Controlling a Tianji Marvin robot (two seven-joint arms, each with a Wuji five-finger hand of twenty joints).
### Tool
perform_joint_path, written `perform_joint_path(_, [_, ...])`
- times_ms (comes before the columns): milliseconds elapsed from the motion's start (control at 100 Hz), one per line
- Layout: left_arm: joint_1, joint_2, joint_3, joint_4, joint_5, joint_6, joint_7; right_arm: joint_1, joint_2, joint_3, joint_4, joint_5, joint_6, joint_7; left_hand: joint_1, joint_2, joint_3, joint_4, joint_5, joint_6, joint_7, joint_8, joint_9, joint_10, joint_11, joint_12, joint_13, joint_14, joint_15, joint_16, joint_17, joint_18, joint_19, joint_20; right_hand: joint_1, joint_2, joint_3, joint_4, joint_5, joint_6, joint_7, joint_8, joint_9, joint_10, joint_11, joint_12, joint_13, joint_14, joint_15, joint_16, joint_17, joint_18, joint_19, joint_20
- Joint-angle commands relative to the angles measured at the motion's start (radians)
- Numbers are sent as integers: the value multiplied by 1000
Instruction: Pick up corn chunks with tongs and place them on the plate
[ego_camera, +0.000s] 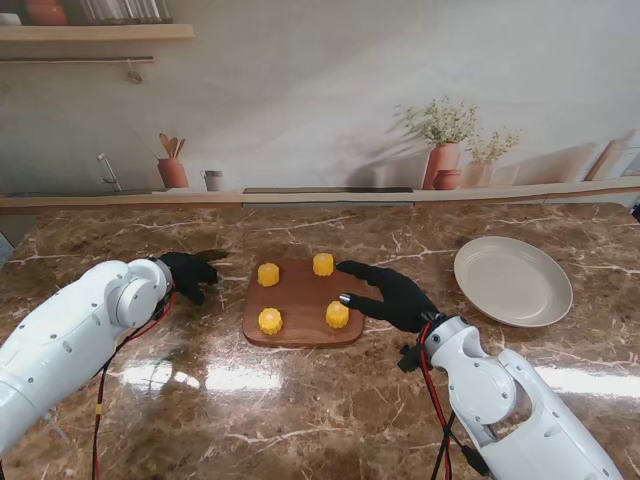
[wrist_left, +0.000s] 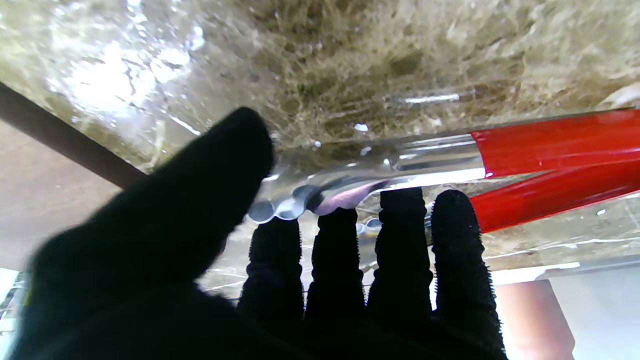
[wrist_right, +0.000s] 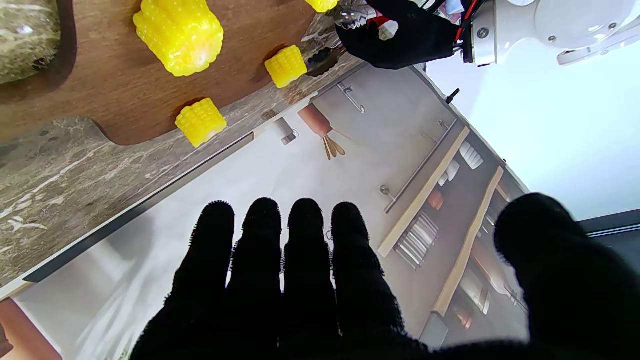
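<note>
Left hand (ego_camera: 190, 274): fingers rest against the tongs (wrist_left: 450, 160) on the marble; the grasp is not yet closed.
Right hand (ego_camera: 395, 295): fingers spread, holding nothing, hovering over the board's right edge.
Corn chunks: four on the wooden board (ego_camera: 300, 325); nearest chunk (ego_camera: 337, 315) lies well below the right fingertips.
Plate (ego_camera: 513, 281): bare, well apart to the right.
Risk, tongs: smooth metal may slide on the marble if your fingers press unevenly.
Risk, right hand: may knock that chunk off the board if lowered.
</note>
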Motion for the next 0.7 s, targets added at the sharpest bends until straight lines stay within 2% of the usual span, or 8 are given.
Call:
perform_joint_path(0, [8, -6, 10, 36, 5, 5, 14, -8, 0, 1, 2, 5, 11, 18, 118, 8, -78, -49, 142, -55, 147, -29, 79, -19, 29, 104, 62, 44, 57, 42, 24, 39, 66, 19, 17, -10, -20, 27, 9, -28, 0, 15, 4, -20, -3, 10, 8, -26, 5, 0, 9, -5, 18, 17])
perform_joint_path(30, [7, -8, 15, 42, 7, 7, 31, -7, 0, 1, 2, 6, 12, 18, 148, 16, -110, -44, 171, -81, 214, -47, 125, -19, -2, 176, 81, 47, 72, 49, 37, 43, 80, 22, 18, -10, -21, 27, 10, -29, 0, 15, 5, -21, -3, 10, 10, -25, 6, 1, 10, -3, 20, 19])
perform_joint_path(110, [7, -11, 18, 51, 10, 6, 55, -6, 0, 2, 0, 7, 15, 19, 149, 22, -104, -43, 251, -121, 354, -25, 253, -23, -88, 252, 137, 60, 110, 61, 79, 60, 123, 40, 18, -8, -22, 26, 8, -30, -1, 15, 10, -20, -1, 12, 10, -22, 6, 2, 10, 1, 23, 22])
perform_joint_path(220, [11, -13, 12, 54, 12, 6, 74, -4, -1, 1, -2, 6, 17, 18, 125, -13, -59, -52, 283, -117, 372, -17, 384, -17, -173, 185, 228, 65, 131, 51, 157, 76, 174, 63, 18, -7, -23, 26, 9, -32, 0, 15, 15, -22, 1, 14, 12, -20, 8, 4, 11, 4, 25, 26])
perform_joint_path(310, [25, -15, -9, 51, 11, 4, 86, -5, 0, 1, -3, 6, 19, 20, 108, -30, -13, -61, 286, -115, 378, 4, 493, 13, -225, 102, 334, 64, 137, 20, 248, 96, 219, 71, 20, -3, -24, 26, 8, -32, -1, 15, 18, -21, 2, 16, 12, -19, 8, 5, 11, 6, 26, 29])
perform_joint_path(400, [55, -15, -55, 26, 8, 11, 83, -9, 0, 3, -7, 5, 21, 22, 113, 3, 32, -69, 245, -148, 376, 123, 581, 26, -229, 87, 386, 70, 155, 8, 276, 109, 238, 68, 21, 1, -25, 27, 11, -34, 0, 15, 23, -22, 4, 19, 12, -16, 8, 7, 10, 10, 27, 31])
perform_joint_path(500, [100, -20, -126, -10, 9, 16, 102, -14, 0, 5, -11, 4, 22, 22, 146, 18, 54, -84, 279, -165, 345, 255, 599, 24, -222, 205, 390, 96, 185, 46, 270, 117, 247, 79, 23, 4, -27, 27, 11, -36, 0, 15, 26, -19, 4, 20, 14, -12, 9, 9, 10, 10, 27, 34])
perform_joint_path(690, [205, -25, -280, -140, 16, 43, 104, -20, 0, 11, -25, -6, 24, 15, 179, 25, 64, -77, 322, -149, 322, 361, 594, 32, -182, 348, 387, 127, 229, 109, 256, 129, 273, 134, 25, 6, -31, 28, 13, -37, 0, 14, 30, -21, 4, 24, 16, -14, 10, 11, 12, 10, 26, 37])
